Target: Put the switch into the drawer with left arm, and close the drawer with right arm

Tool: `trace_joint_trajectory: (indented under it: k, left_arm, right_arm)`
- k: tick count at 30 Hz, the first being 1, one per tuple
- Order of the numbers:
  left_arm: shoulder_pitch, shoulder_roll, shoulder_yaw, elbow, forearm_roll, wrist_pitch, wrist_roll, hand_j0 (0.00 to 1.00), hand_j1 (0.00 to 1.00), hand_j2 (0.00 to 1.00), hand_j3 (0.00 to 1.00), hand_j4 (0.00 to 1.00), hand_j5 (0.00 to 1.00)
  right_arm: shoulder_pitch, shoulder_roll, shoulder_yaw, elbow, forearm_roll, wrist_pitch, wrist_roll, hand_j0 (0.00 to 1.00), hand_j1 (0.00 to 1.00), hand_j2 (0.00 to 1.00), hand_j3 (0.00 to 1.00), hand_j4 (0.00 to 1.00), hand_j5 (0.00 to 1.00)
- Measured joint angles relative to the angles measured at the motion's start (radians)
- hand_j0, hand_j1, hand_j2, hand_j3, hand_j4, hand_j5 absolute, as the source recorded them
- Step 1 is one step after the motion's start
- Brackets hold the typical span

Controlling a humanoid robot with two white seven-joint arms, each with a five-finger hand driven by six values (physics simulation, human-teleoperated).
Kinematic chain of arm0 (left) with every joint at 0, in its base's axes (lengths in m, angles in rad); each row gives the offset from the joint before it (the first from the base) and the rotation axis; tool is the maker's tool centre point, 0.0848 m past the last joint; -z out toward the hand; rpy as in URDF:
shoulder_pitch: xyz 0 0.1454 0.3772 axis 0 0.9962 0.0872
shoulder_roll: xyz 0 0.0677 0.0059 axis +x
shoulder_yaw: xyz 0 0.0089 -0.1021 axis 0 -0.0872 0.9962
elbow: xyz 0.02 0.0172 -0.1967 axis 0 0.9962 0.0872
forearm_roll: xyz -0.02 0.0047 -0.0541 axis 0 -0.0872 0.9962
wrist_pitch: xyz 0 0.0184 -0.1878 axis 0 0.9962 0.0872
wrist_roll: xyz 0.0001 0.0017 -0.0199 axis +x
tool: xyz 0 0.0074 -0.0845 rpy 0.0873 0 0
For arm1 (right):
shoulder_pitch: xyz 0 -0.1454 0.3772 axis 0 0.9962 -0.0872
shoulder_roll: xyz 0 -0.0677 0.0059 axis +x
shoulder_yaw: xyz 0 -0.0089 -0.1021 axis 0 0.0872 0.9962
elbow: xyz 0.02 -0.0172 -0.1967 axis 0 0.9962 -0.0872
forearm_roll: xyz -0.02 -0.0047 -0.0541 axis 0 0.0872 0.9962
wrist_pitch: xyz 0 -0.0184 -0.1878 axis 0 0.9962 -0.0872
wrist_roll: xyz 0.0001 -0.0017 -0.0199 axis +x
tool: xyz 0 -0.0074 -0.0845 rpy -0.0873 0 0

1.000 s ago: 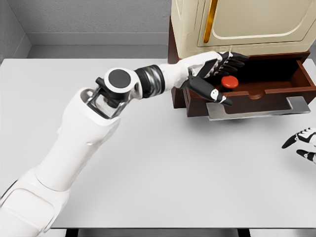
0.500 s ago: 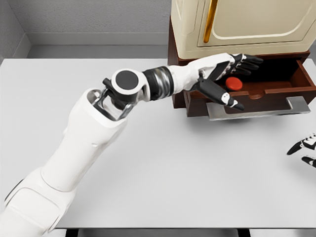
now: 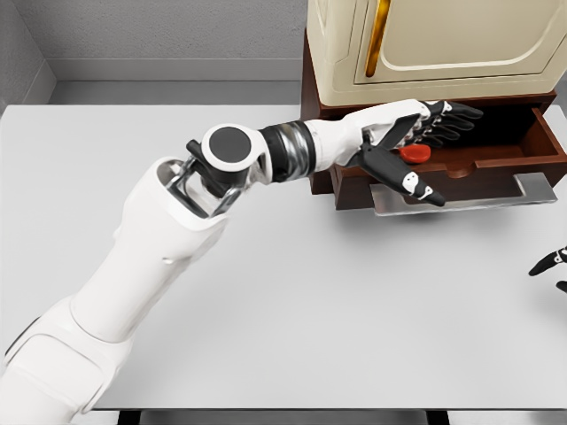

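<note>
The red switch [image 3: 415, 153] lies inside the open drawer [image 3: 496, 164]. My left robot hand [image 3: 416, 142], fingers spread and empty, has reached farther right over it; my right robot hand [image 3: 551, 264] has slid toward the edge.

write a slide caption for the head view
Left hand, fingers spread, reaches over the open drawer with the red switch inside; right hand waits at the table's edge.

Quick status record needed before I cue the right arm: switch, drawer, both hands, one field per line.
switch: red switch lies inside the drawer, partly hidden by the hand
drawer: brown drawer pulled open, grey handle facing the table
left hand: left hand over the drawer, fingers spread, holding nothing
right hand: right hand at the right edge of the view, over the table; mostly cut off, finger state unclear
</note>
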Motion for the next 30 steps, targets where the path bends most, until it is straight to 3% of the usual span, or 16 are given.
trace_joint_trajectory:
  k: [24, 30]
  left_arm:
    - [0.006, 0.208, 0.013, -0.016, 0.146, -0.005, 0.003, 1.0, 1.0, 1.0, 1.0, 1.0, 1.0]
    - [0.015, 0.28, 0.022, -0.089, 0.163, -0.001, 0.0, 1.0, 1.0, 1.0, 1.0, 1.0, 1.0]
  right_arm:
    - [0.012, 0.001, -0.004, -0.005, -0.002, 0.0, 0.0, 0.57, 0.57, 0.57, 0.57, 0.57, 0.57]
    - [0.012, 0.001, -0.005, -0.005, -0.002, 0.0, 0.0, 0.56, 0.56, 0.56, 0.56, 0.56, 0.56]
